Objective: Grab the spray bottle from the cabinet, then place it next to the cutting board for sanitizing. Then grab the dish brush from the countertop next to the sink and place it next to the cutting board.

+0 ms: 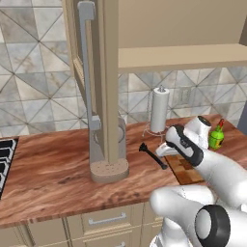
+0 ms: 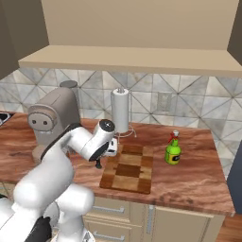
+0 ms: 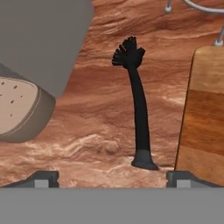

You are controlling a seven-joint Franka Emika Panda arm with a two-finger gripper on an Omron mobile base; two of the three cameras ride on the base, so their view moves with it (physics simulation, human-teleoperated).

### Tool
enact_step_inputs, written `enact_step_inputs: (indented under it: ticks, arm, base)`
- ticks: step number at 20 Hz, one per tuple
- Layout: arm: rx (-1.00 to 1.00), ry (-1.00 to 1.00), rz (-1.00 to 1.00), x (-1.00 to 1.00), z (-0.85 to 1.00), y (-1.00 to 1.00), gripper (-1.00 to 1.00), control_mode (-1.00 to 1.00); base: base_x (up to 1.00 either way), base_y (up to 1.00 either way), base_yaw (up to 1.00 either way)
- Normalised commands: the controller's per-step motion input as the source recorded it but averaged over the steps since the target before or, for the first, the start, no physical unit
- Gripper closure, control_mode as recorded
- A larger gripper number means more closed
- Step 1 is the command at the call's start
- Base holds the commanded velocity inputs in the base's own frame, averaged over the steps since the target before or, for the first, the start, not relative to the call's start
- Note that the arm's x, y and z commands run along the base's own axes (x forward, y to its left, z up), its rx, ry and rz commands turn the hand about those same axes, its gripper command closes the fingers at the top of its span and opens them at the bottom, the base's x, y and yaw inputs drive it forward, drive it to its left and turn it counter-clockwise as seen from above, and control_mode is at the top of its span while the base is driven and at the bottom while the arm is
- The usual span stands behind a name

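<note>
Beside the cutting board [image 3: 202,113], we see the dish brush [image 3: 139,118] lying on the desk [image 3: 100,131]. The end effector [image 3: 112,178] hovers wide open and empty above it, so we judge the brush placed for sanitizing.

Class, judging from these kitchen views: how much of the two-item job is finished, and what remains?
Done: spray bottle stands right of the cutting board. In hand: the dish brush lies on the countertop left of the board, below the open claw tips. Left: only withdrawing the claw.
</note>
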Motion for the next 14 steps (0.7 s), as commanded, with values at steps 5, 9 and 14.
enact_step_inputs:
  ticks: [5,9,14]
  arm:
    - [0.00,0.00,-0.02,-0.82,1.00,-0.03,-1.00,-1.00]
    - [0.00,-0.02,-0.07,-0.94,1.00,0.00,-1.00,-1.00]
    - [0.00,-0.07,-0.05,-0.83,1.00,0.00,-1.00,-1.00]
  base:
    - [0.00,0.00,0.00]
    - [0.00,0.00,0.00]
    - [0.00,0.00,0.00]
